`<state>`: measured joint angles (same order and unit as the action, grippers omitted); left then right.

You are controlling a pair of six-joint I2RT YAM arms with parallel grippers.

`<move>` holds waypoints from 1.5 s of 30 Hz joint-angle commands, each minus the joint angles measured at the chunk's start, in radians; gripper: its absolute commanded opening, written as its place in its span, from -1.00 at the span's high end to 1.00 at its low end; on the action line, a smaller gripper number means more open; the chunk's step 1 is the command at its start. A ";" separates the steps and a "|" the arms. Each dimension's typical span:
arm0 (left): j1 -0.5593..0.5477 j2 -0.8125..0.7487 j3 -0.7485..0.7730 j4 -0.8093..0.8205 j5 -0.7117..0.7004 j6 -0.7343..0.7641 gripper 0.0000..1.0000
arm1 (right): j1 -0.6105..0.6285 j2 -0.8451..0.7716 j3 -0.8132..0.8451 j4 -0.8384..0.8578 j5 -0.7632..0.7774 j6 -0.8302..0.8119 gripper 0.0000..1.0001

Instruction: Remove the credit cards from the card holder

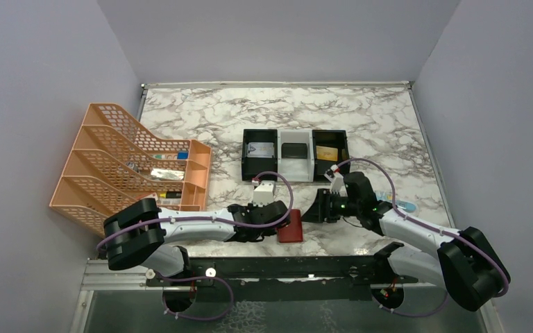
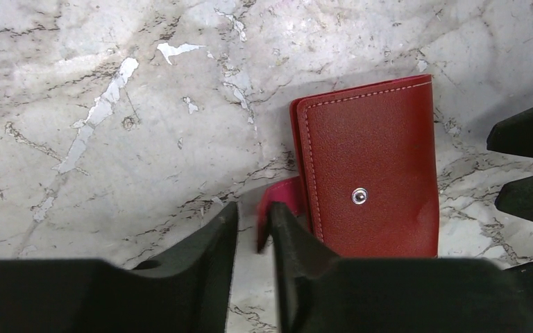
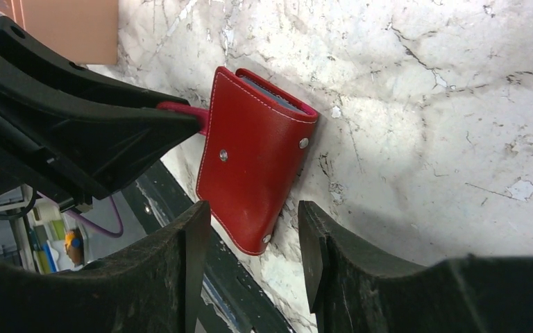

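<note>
The dark-red card holder lies folded shut on the marble by the table's front edge. It shows in the left wrist view and the right wrist view. My left gripper is at its left side. Its jaws stand narrowly apart, with the holder's red strap at the right finger, not clamped. My right gripper is open on the holder's right side, its jaws just off the holder's edge without touching. A silvery card, a black card and a gold card lie in the tray.
The black-and-white three-compartment tray stands behind the grippers mid-table. An orange file rack holding small items fills the left side. A clear light-blue packet lies behind my right arm. The metal front rail runs just below the holder.
</note>
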<state>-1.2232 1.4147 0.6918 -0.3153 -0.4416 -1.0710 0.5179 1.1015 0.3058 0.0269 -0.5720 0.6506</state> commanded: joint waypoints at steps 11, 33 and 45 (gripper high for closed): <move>0.002 -0.102 0.029 0.191 0.038 0.116 1.00 | 0.001 0.033 0.080 -0.107 0.121 -0.007 -0.13; 0.002 -0.092 0.120 0.328 0.125 0.206 1.00 | 0.001 0.041 0.194 -0.200 0.414 0.071 0.09; 0.003 -0.074 0.103 0.257 0.064 0.184 1.00 | 0.001 -0.192 0.164 -0.247 0.440 -0.025 0.00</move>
<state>-1.2232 1.3727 0.8131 -0.0460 -0.3466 -0.8845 0.5179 0.9218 0.4900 -0.2420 -0.0692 0.6735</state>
